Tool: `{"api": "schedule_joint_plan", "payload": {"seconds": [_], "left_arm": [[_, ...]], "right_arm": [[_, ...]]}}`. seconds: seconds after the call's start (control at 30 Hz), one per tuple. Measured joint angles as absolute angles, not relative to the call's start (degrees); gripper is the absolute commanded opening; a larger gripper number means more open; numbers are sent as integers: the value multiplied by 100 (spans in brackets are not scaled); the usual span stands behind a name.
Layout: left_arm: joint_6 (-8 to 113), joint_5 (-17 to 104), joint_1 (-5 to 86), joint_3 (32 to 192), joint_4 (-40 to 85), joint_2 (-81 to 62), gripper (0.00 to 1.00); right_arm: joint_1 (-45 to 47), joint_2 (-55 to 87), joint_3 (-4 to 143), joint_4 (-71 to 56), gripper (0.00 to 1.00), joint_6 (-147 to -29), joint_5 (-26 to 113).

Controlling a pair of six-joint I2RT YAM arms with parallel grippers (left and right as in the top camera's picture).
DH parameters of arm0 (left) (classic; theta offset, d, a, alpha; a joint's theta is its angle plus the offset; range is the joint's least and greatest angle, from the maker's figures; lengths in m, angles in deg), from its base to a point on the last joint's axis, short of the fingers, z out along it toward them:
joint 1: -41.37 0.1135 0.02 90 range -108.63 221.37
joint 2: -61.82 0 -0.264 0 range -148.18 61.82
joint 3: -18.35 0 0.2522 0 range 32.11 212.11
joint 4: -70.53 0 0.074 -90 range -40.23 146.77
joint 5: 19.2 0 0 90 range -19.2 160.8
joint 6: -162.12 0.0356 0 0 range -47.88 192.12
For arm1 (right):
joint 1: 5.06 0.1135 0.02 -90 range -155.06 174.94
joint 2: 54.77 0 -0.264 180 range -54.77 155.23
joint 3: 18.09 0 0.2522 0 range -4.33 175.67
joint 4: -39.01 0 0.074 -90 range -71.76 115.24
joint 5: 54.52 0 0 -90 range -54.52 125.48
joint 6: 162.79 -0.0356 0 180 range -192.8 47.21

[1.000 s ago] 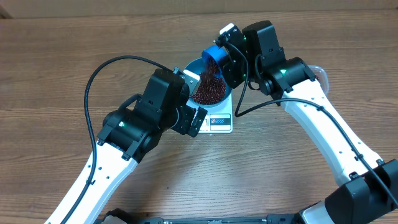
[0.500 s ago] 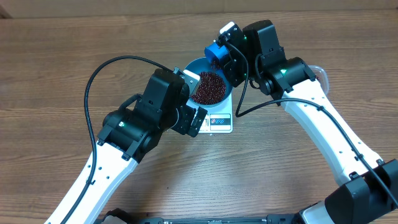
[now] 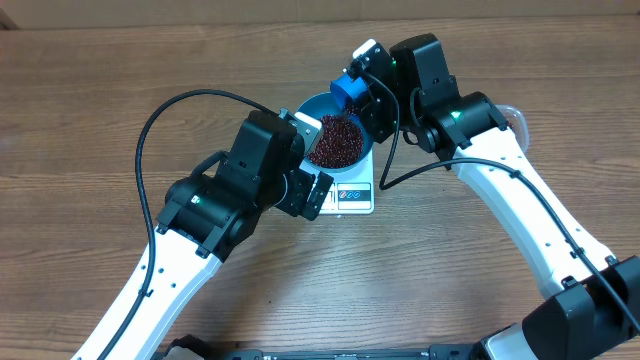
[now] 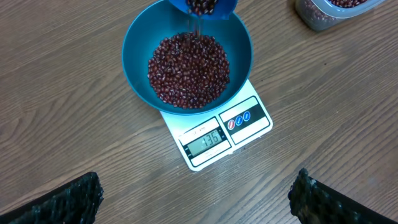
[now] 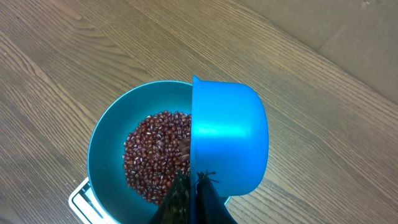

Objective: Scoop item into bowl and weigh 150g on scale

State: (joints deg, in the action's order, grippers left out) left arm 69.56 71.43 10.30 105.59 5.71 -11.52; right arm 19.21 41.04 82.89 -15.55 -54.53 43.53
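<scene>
The dark red-brown beans [image 4: 188, 70] lie in a loose heap in the bottom of the glossy blue bowl [image 4: 134, 37]. The bowl stands on the small white scale [image 4: 239, 118] and covers its back part, so only the front strip shows. Your left wrist view alone gives you the display [image 4: 205, 138] on that strip. Its digits seem to read 135, though they are small. The same view shows a few beans in the air below the blue scoop [image 5: 227, 143], which is cut off by the picture's top edge above the far side of the bowl.

Your right wrist view shows what the other two do not: the scoop's rounded back, tipped over the bowl's rim, with its mouth turned toward the beans. The right gripper [image 5: 194, 198] is at the bottom of that view, fingers pinched together at the scoop's lower edge and holding it. The handle itself is hidden.

From overhead you get the layout. Scale and bowl sit around the middle of the wooden table [image 3: 100, 120], somewhat nearer its far edge than its near edge. The scoop hangs over the bowl's far rim. The left gripper [image 4: 196, 186] hovers at the near left side of the scale, jaws spread wide with nothing between them. In the left wrist view only its two dark fingertips show, in the bottom corners. A clear tub [image 4: 329, 12] holding more beans stands to the right of the bowl, apart from it. From overhead it is mostly hidden behind the right arm.
</scene>
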Motion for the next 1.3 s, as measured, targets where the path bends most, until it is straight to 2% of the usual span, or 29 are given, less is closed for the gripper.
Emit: {"api": "schedule_joint_plan", "payload": {"seconds": [1.3], "left_arm": [[6956,7143,1030,10556,568,-1152,99]], "right_arm": [[1921,4104,8289,-1557,4,-4874,4355]]}}
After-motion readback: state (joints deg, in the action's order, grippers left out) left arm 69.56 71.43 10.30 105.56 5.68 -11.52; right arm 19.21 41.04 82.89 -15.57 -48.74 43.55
